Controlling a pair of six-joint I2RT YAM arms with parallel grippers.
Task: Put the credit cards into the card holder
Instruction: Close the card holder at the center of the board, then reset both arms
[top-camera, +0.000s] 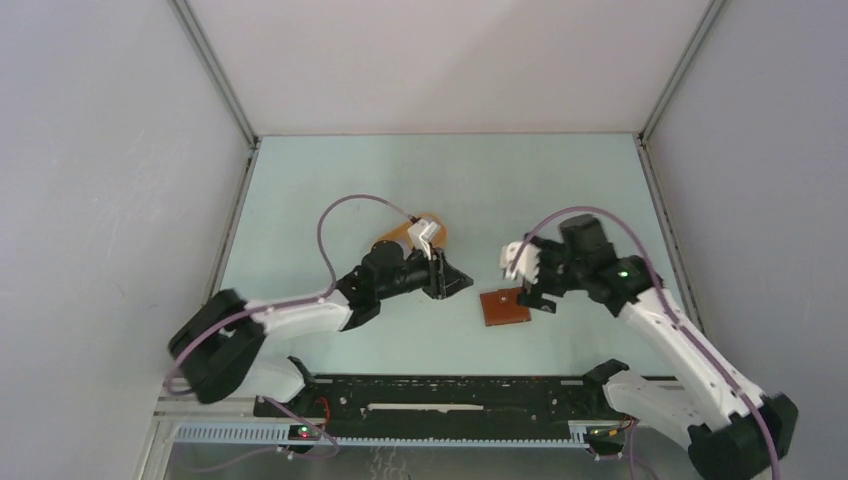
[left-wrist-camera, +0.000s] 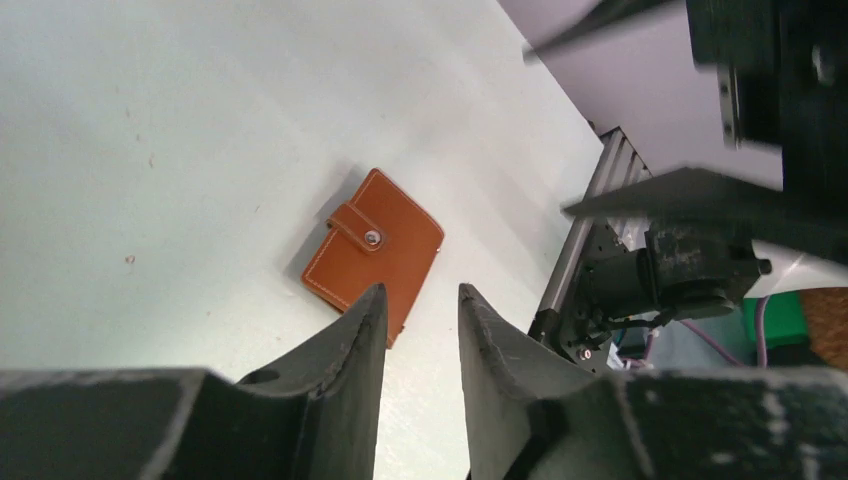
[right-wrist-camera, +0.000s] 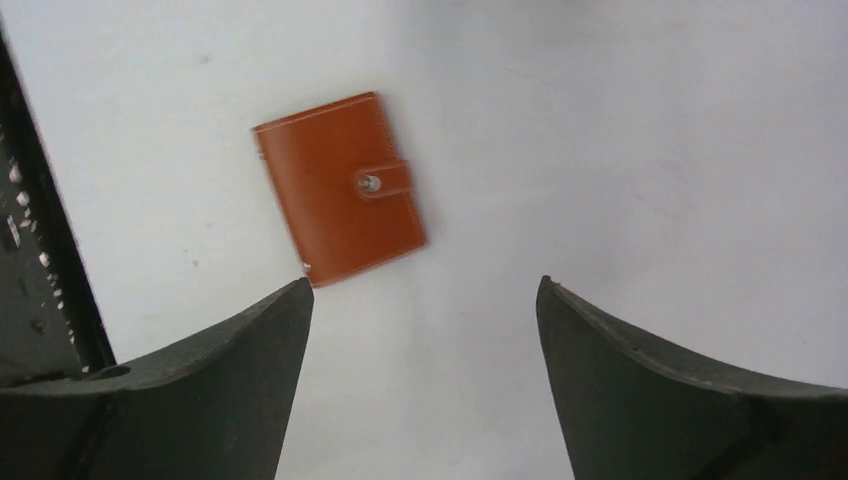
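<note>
A small reddish-brown leather card holder (top-camera: 505, 306), folded shut with its strap snapped over a metal stud, lies flat on the pale green table (top-camera: 400, 180) between the two arms, touching neither. It looks light and thin, pliant rather than stiff, with a smooth face that may slip under the pads. A free edge, probably the spine side opposite the strap, seems the best place to pinch it. The left gripper (top-camera: 455, 280) hovers just beside it with jaws only narrowly parted and nothing between them. The right gripper (top-camera: 535, 297) hangs close on the other side, jaws spread wide and equally empty. No credit cards can be made out. An orange-yellow shape (top-camera: 392, 240), possibly a tray, shows behind the left wrist.
</note>
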